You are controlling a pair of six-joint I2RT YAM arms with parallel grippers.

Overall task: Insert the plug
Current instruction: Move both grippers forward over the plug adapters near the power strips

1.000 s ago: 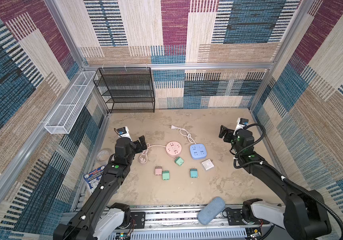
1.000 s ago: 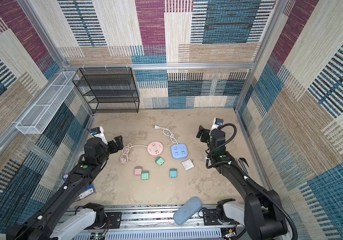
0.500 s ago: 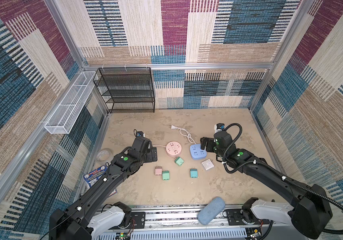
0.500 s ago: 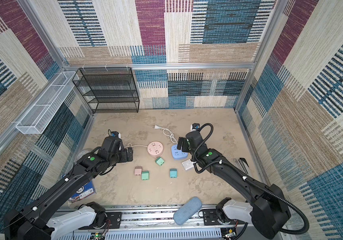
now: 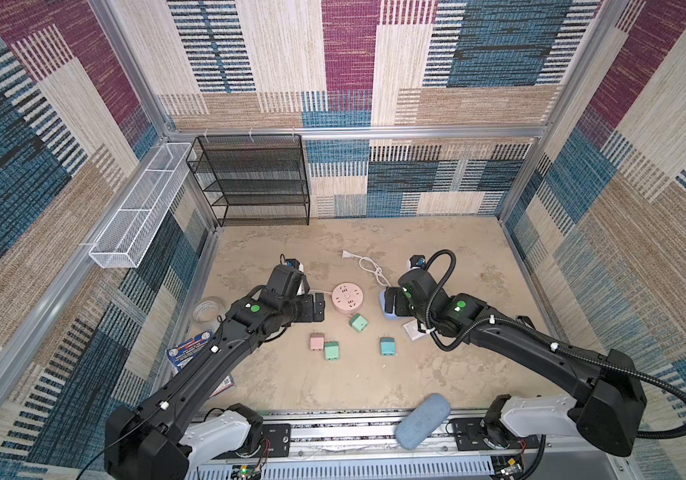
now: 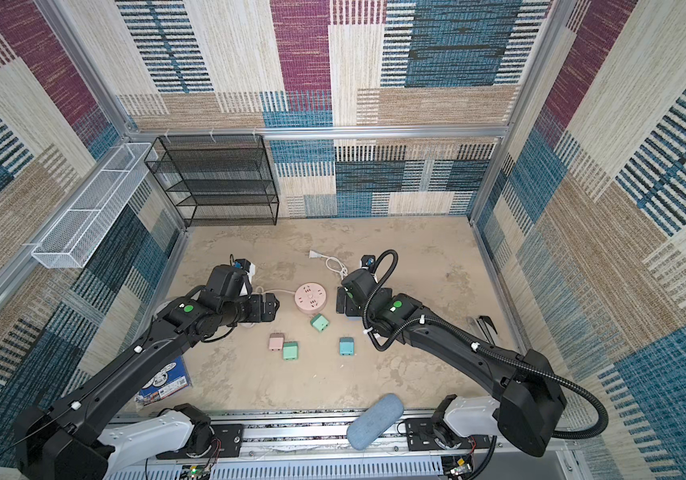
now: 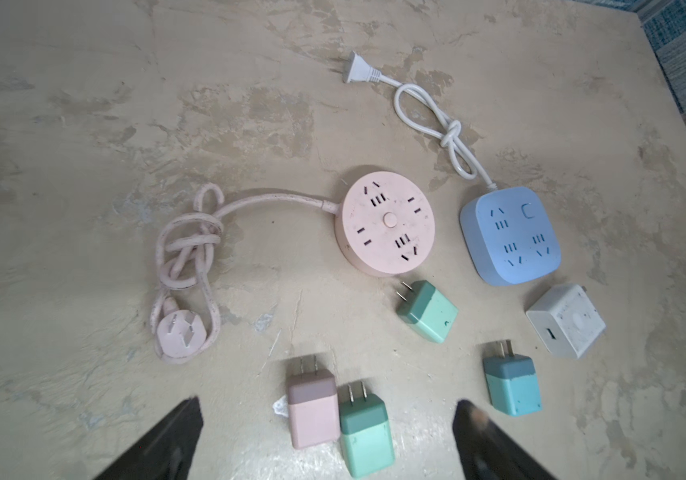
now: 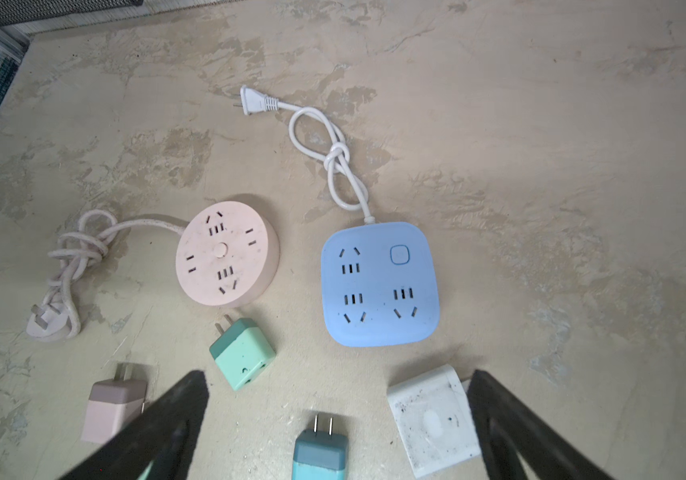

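Left wrist view: left gripper (image 7: 328,405) spread wide near the pink plug (image 7: 313,409); nothing held. Empty too, the right gripper (image 8: 339,376) gapes near the teal plug (image 8: 319,451).

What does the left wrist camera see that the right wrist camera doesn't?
Only the left wrist view clearly shows the mint adapter lying against the pink adapter; in the right wrist view a black finger covers that spot. Only the right wrist view shows a corner of the black mesh shelf. Both show the round pink socket, the blue square socket, the white plug, the teal adapter and the white cube.
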